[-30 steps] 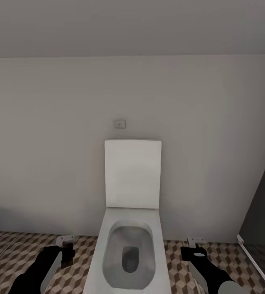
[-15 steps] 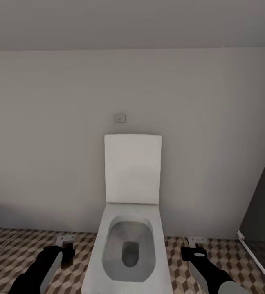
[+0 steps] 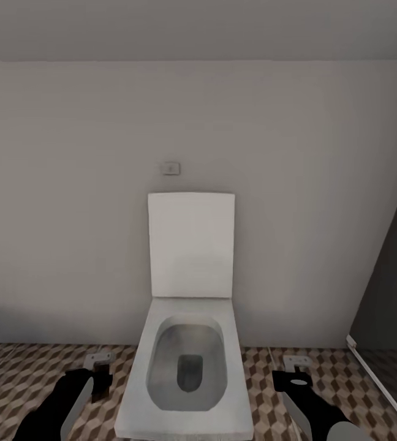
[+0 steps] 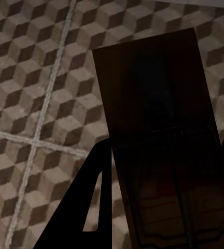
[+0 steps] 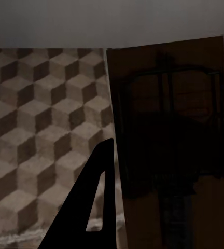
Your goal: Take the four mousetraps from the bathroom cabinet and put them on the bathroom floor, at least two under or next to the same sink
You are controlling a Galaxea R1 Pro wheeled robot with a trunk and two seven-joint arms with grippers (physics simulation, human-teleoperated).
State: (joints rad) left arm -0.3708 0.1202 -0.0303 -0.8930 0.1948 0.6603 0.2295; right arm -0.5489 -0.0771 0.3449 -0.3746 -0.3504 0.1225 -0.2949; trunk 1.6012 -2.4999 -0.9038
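Head view: we face a white toilet (image 3: 189, 361) with its lid up against a plain grey wall; a small flush plate (image 3: 171, 168) sits above the lid, and a dark shower screen (image 3: 388, 288) edges the frame. Over the last second the whole picture has slid up and slightly sideways, so the camera is moving, not the fixtures; both arms hold the same pose low in frame. We read that as travel with the load, sink and cabinet out of sight, placement not yet begun. The left gripper (image 3: 98, 367) and right gripper (image 3: 292, 367) flank the bowl over the bathroom floor (image 3: 15, 380). Left wrist view: the left gripper (image 4: 164, 181) is clamped on a mousetrap (image 4: 158, 129), a brown board with dark wire, held flat above the cube-pattern tiles and grout lines. Right wrist view: the right gripper (image 5: 166, 187) grips a second mousetrap (image 5: 169, 119) the same way, with tiles and the wall base beyond. We make out no brand, label or legible writing; the flush plate's mark is too small to read.
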